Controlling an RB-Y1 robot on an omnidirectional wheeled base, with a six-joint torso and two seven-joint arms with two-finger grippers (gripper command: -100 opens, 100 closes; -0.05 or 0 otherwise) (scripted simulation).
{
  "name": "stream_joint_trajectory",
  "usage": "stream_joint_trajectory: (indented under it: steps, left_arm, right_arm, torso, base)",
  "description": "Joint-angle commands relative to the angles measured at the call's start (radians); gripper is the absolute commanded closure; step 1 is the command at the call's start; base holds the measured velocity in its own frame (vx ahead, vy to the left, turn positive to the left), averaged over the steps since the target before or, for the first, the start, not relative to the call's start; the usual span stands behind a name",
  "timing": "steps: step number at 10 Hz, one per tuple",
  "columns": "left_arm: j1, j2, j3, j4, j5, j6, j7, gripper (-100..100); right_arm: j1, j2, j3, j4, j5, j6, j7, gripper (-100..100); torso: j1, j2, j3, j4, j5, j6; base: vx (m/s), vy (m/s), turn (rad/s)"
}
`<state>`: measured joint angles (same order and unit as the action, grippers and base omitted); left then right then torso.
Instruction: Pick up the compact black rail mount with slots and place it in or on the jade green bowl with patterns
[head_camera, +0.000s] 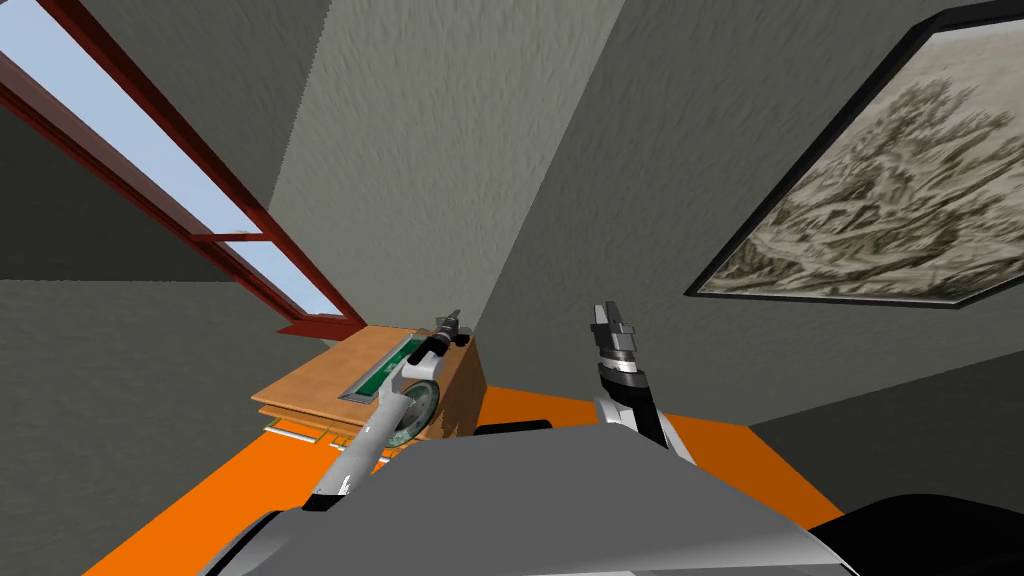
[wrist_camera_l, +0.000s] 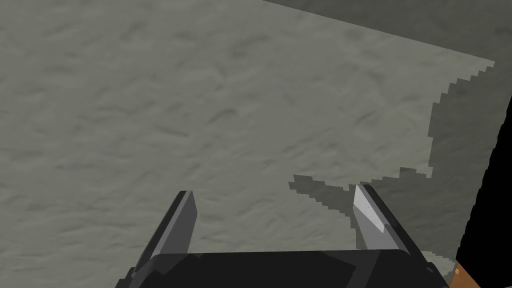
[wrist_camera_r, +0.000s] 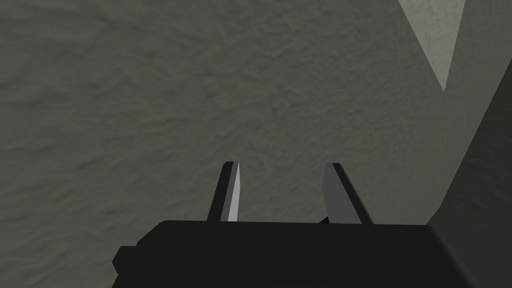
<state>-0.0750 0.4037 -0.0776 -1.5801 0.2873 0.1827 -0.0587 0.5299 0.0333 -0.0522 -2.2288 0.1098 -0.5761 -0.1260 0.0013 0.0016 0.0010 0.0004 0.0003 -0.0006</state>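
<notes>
In the head view the left gripper (head_camera: 455, 317) reaches forward over the far corner of a wooden cabinet (head_camera: 310, 385). A grey wall (head_camera: 420, 150) rises close beyond its tips. The bowl (head_camera: 424, 402), round, jade green and patterned, sits back from the hand, under the left forearm at the near edge of the cabinet top. The arm crosses over it, and I cannot tell whether they touch. A long green panel in a pale frame (head_camera: 382, 368) runs along the cabinet top beside the forearm, on its outer side. Where the rail mount lies I cannot tell. The dark parts at the left hand look like the gripper's own. The right gripper (head_camera: 606, 308) is raised well off to the other side of the left hand, pointing up toward the wall, above an orange floor (head_camera: 540, 408). A red-framed window (head_camera: 190, 215) lies far out past the left hand, and a framed picture (head_camera: 880, 190) far out past the right one.

In the left wrist view the two fingers (wrist_camera_l: 179, 227) stand wide apart with nothing between them, facing the grey wall. Their shadow falls on it just past one tip. A black area (wrist_camera_l: 492, 200) runs down the side beyond that same finger, with a sliver of brown wood at the base of the hand there.

In the right wrist view the fingers (wrist_camera_r: 233, 192) are parted more narrowly than the left pair, and the gap between them is empty.
</notes>
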Motion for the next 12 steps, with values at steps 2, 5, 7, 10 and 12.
stream_joint_trajectory:
  steps: [2, 5, 7, 10, 12]
  left_arm:
    - [-0.048, 0.012, -0.002, 0.063, 0.027, 0.067, -0.011, -100]
    - [-0.128, 0.030, -0.007, 0.149, 0.074, 0.159, -0.032, -100]
    - [-0.167, 0.038, -0.010, 0.217, 0.096, 0.199, -0.042, -100]
    - [-0.205, 0.046, -0.013, 0.279, 0.119, 0.266, -0.051, -100]
    - [-0.242, 0.053, -0.015, 0.333, 0.141, 0.316, -0.061, -100]
  right_arm:
    - [0.000, 0.000, 0.000, 0.000, 0.000, 0.000, 0.000, 0]
    - [0.000, 0.000, 0.000, 0.000, 0.000, 0.000, 0.000, 0]
    - [0.000, 0.000, 0.000, 0.000, 0.000, 0.000, 0.000, 0]
    - [0.000, 0.000, 0.000, 0.000, 0.000, 0.000, 0.000, 0]
    - [0.000, 0.000, 0.000, 0.000, 0.000, 0.000, 0.000, 0]
  torso:
    - [0.000, 0.000, 0.000, 0.000, 0.000, 0.000]
    - [0.000, 0.000, 0.000, 0.000, 0.000, 0.000]
    - [0.000, 0.000, 0.000, 0.000, 0.000, 0.000]
    - [0.000, 0.000, 0.000, 0.000, 0.000, 0.000]
    - [0.000, 0.000, 0.000, 0.000, 0.000, 0.000]
  base:
    - [-0.037, 0.020, -0.064]
    - [-0.034, 0.017, -0.075]
    - [-0.035, 0.020, -0.070]
    - [-0.035, 0.018, -0.055]
    - [-0.032, 0.019, -0.062]
